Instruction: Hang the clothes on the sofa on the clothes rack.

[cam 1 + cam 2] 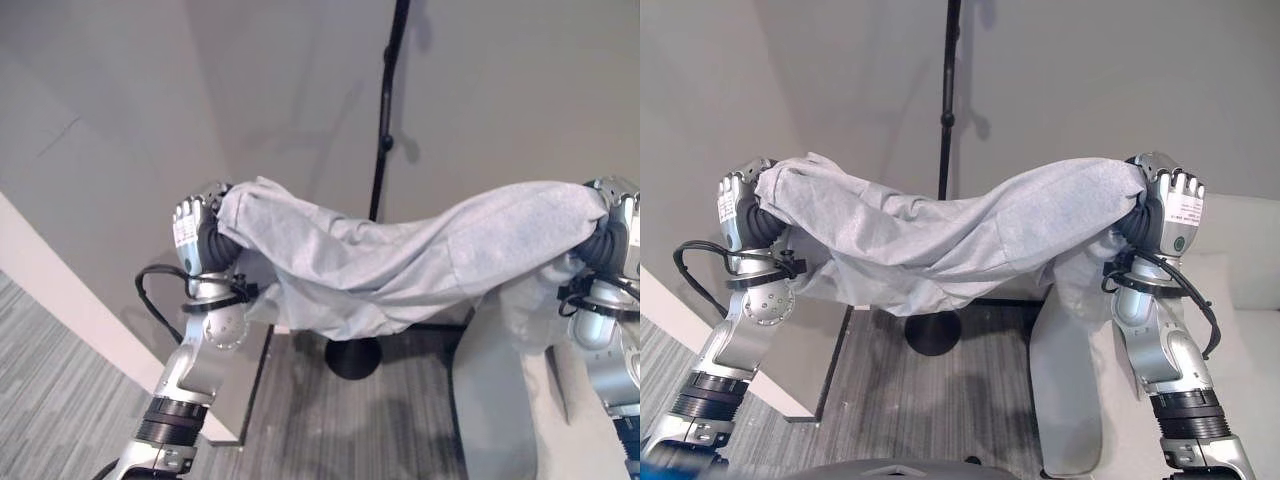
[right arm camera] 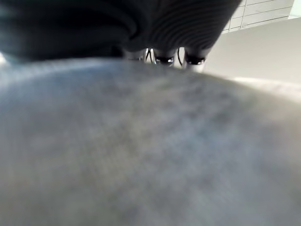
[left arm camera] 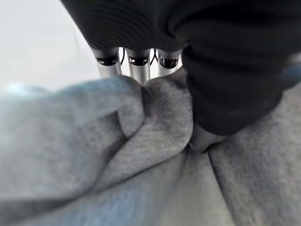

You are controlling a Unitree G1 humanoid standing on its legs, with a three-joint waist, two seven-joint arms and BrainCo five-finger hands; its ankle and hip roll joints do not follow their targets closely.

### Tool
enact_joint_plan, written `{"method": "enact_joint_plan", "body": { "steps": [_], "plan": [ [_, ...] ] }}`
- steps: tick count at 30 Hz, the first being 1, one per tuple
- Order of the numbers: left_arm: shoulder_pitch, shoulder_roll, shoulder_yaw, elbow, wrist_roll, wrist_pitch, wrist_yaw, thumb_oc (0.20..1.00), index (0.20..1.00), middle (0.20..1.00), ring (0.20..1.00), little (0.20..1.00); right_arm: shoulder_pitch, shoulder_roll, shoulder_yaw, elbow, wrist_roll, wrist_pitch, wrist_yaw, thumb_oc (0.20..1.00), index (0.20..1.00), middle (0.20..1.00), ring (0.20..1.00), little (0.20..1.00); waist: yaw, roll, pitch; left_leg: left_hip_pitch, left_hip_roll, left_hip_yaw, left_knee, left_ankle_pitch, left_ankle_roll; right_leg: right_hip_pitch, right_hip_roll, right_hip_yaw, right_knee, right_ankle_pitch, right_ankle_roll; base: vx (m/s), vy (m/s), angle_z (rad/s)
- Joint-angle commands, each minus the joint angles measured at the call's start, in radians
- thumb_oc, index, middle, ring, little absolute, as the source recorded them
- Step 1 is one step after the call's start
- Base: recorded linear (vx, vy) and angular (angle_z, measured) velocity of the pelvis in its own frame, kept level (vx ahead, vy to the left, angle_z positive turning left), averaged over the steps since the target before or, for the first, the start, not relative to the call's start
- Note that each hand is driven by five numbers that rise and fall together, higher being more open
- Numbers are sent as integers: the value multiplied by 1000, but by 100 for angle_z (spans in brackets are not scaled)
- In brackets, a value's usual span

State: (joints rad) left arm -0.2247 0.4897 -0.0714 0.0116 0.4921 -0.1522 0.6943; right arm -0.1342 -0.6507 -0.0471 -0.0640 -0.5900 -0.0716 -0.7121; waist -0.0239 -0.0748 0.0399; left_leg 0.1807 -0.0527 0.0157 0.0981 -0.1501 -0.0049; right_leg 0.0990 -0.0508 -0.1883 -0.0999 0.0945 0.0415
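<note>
A light grey garment (image 1: 400,262) is stretched and sagging between my two raised hands, in front of the black clothes rack pole (image 1: 386,110). My left hand (image 1: 196,235) grips its left end with fingers curled into the cloth (image 3: 155,122). At the other end my right hand (image 1: 1165,215) is closed on the cloth (image 2: 150,150), and a length of the garment (image 1: 1080,380) hangs down below it. The rack's round black base (image 1: 352,356) stands on the carpet behind the garment's low middle.
A white wall rises behind the rack. On the left a low white ledge (image 1: 70,300) runs along the floor. Grey carpet (image 1: 300,420) lies below, and a pale sofa edge (image 1: 1250,260) shows at the right.
</note>
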Motion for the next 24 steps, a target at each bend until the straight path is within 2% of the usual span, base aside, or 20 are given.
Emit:
{"method": "enact_joint_plan", "body": {
  "steps": [1, 2, 3, 4, 6, 8, 9, 10, 11, 12, 13, 16, 18, 19, 21, 24],
  "plan": [
    [-20, 43, 5, -30, 17, -30, 7, 200, 200, 200, 200, 200, -55, -63, -86, -19, -7, -29, -42, 200, 200, 200, 200, 200, 13, 6, -30, -90, 200, 16, 204, 86, -125, 37, 5, -33, 71, -168, 14, 33, -94, -2],
    [-25, 47, 4, -30, 24, -29, 5, 200, 200, 200, 200, 200, -58, -68, -91, -19, -5, -31, -45, 200, 200, 200, 200, 200, 15, 6, -21, -112, 205, 7, 264, 100, -129, 49, 12, -35, 65, -172, 4, 80, -159, 7],
    [-46, 68, 6, -25, 46, -24, 11, 200, 200, 200, 200, 200, -77, -85, -99, -14, -1, -32, -57, 200, 200, 200, 200, 200, 16, 7, -9, -154, 220, 5, 373, 149, -135, 78, 23, -40, 56, -182, -11, 74, -138, 11],
    [-65, 88, 1, -21, 64, -20, 14, 200, 200, 200, 200, 200, -87, -103, -100, -8, 1, -30, -63, 200, 200, 200, 200, 200, 15, 6, -7, -172, 232, 16, 408, 175, -135, 89, 23, -43, 55, -188, -16, 53, -102, 13],
    [-95, 106, -3, -17, 81, -16, 22, 200, 200, 200, 200, 200, -101, -119, -104, -1, 4, -28, -69, 200, 200, 200, 200, 200, 10, 9, -1, -196, 250, 29, 424, 185, -133, 97, 26, -53, 53, -193, -19, 18, -43, 2],
    [-160, 138, -10, 2, 109, 0, 38, 200, 200, 200, 200, 200, -135, -155, -106, 19, 15, -20, -78, 200, 200, 200, 200, 200, 12, 9, 3, -242, 261, 61, 393, 172, -126, 107, 21, -62, 53, -199, -19, 58, -28, 26],
    [-227, 166, -27, 38, 128, 21, 54, 200, 200, 200, 200, 200, -188, -185, -94, 63, 31, -16, -86, 200, 200, 200, 200, 200, 18, 4, -1, -280, 245, 77, 316, 107, -113, 111, 12, -61, 49, -204, -8, 60, 8, 23],
    [-237, 166, -30, 44, 128, 21, 57, 200, 200, 200, 200, 200, -198, -188, -92, 71, 33, -18, -89, 200, 200, 200, 200, 200, 18, 0, 1, -282, 239, 81, 307, 116, -108, 105, 6, -62, 49, -199, -6, 78, 34, 4],
    [-269, 182, -45, 70, 131, 27, 63, 200, 200, 200, 200, 200, -226, -203, -77, 104, 44, -16, -92, 200, 200, 200, 200, 200, 22, 1, -1, -305, 224, 86, 237, 107, -104, 108, 4, -61, 45, -203, 0, 81, 73, 4],
    [-321, 208, -71, 114, 126, 42, 69, 200, 200, 200, 200, 200, -276, -228, -38, 163, 60, -9, -93, 200, 200, 200, 200, 200, 42, 12, -1, -343, 195, 56, 110, 156, -112, 118, 15, -47, 42, -209, 6, 137, 81, 13],
    [-351, 226, -78, 143, 123, 49, 76, 200, 200, 200, 200, 200, -308, -241, -15, 206, 74, -9, -94, 200, 200, 200, 200, 200, 51, 17, 3, -365, 180, 40, 44, 211, -118, 126, 20, -36, 43, -215, 8, 108, 59, 14],
    [-414, 254, -110, 200, 113, 54, 78, 200, 200, 200, 200, 200, -381, -244, 34, 295, 124, -11, -95, 200, 200, 200, 200, 200, 57, 29, 14, -402, 156, 35, -71, 280, -129, 146, 32, -15, 45, -232, 6, 143, 39, -4],
    [-431, 263, -119, 207, 116, 55, 74, 200, 200, 200, 200, 200, -397, -244, 42, 319, 142, -12, -94, 200, 200, 200, 200, 200, 58, 33, 17, -408, 156, 57, -91, 297, -130, 157, 36, -4, 47, -239, 5, 210, 61, -32],
    [-433, 278, -117, 205, 130, 55, 61, 200, 200, 200, 200, 200, -397, -241, 50, 336, 143, -3, -81, 200, 200, 200, 200, 200, 58, 43, 3, -394, 170, 92, -112, 300, -122, 181, 45, 4, 45, -254, 12, 298, 100, -60],
    [-402, 277, -100, 200, 136, 56, 54, 200, 200, 200, 200, 200, -377, -226, 41, 315, 125, -4, -62, 200, 200, 200, 200, 200, 64, 54, -17, -361, 173, 91, -118, 322, -118, 210, 39, 26, 38, -269, 21, 361, 139, -67],
    [-370, 282, -93, 188, 144, 48, 43, 200, 200, 200, 200, 200, -353, -218, 34, 303, 112, 1, -45, 200, 200, 200, 200, 200, 71, 44, -34, -351, 165, 100, -93, 313, -114, 224, 16, 34, 39, -278, 25, 201, 82, -57]
  ]
}}
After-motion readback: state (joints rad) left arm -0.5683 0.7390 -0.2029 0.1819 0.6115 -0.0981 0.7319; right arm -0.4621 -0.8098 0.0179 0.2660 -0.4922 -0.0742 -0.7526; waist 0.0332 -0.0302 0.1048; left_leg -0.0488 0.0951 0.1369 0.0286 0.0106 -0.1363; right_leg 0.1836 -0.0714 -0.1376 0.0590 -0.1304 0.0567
